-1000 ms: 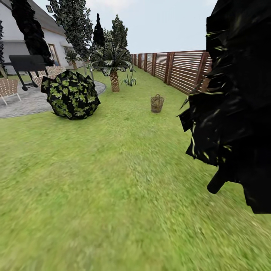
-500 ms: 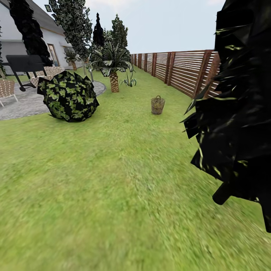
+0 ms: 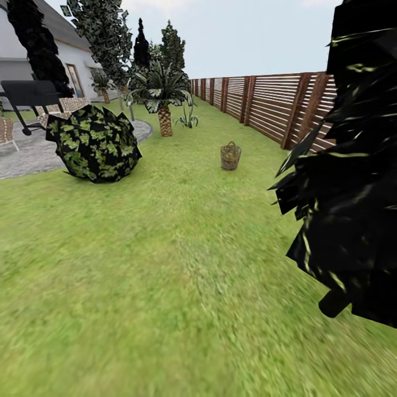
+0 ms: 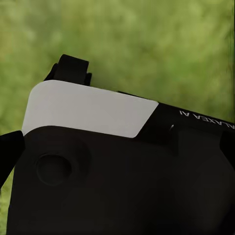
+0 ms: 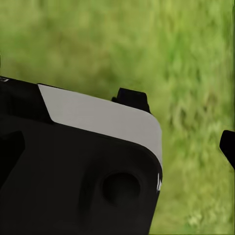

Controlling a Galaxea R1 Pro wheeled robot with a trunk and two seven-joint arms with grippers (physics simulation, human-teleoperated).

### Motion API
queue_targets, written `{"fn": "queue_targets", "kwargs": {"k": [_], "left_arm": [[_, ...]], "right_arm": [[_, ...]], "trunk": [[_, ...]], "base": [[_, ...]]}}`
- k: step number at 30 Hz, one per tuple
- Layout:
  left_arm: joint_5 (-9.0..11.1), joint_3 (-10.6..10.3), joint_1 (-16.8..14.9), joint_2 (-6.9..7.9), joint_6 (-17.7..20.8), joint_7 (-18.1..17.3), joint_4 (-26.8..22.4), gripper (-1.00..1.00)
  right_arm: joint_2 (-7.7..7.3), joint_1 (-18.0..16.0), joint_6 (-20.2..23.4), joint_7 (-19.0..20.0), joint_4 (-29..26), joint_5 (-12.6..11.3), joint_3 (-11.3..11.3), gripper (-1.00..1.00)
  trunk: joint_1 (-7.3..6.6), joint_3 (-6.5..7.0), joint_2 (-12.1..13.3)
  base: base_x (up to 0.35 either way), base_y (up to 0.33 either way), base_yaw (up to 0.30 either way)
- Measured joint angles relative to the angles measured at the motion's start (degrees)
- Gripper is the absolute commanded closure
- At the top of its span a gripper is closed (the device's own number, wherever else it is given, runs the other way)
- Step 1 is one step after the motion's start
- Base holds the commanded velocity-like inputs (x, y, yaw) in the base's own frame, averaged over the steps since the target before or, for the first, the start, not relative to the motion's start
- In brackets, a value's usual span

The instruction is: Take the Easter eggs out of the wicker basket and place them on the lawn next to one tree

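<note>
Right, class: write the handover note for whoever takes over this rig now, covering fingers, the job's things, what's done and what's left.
Fingers: open and empty on both arms in the wrist views.
Wicker basket stands on the lawn ahead, near the fence. Its inside is too far to see, so the eggs are unconfirmed.
Done: nothing visible.
Left: reach the basket, take out three eggs, lay them by one tree.

Brown woven wicker basket (image 3: pixel 230 156) on bright green lawn (image 3: pixel 165 264).

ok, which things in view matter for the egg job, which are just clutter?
Job:
wicker basket, eggs too far to make out
lawn
leafy tree by the patio

Clutter:
bush
palm
fence
patio
black grill
</note>
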Motion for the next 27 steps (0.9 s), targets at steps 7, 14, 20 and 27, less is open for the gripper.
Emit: {"fn": "queue_targets", "kwargs": {"k": [7,14,20,27], "left_arm": [[0.00,0.00,0.01,0.00,0.00,0.00,0.00,-1.00],[0.00,0.01,0.00,0.01,0.01,0.00,-0.02,-1.00],[0.00,0.01,-0.01,0.01,0.01,0.00,-0.02,-1.00],[0.00,0.01,-0.01,0.01,0.01,0.00,-0.02,-1.00]], "right_arm": [[0.03,0.00,-0.46,0.00,0.04,0.02,0.01,-1.00],[0.09,0.00,-0.52,0.00,0.15,0.10,0.01,-1.00],[0.09,0.00,-0.50,0.00,0.16,0.11,0.01,-1.00],[0.08,0.00,-0.53,0.00,0.13,0.11,0.01,-1.00]], "trunk": [[0.00,0.00,0.00],[0.00,0.00,0.00],[0.00,0.00,0.00],[0.00,0.00,0.00]], "base": [[0.335,0.000,-0.002],[0.335,0.000,0.204],[0.335,0.000,0.293],[0.335,0.000,0.262]]}}
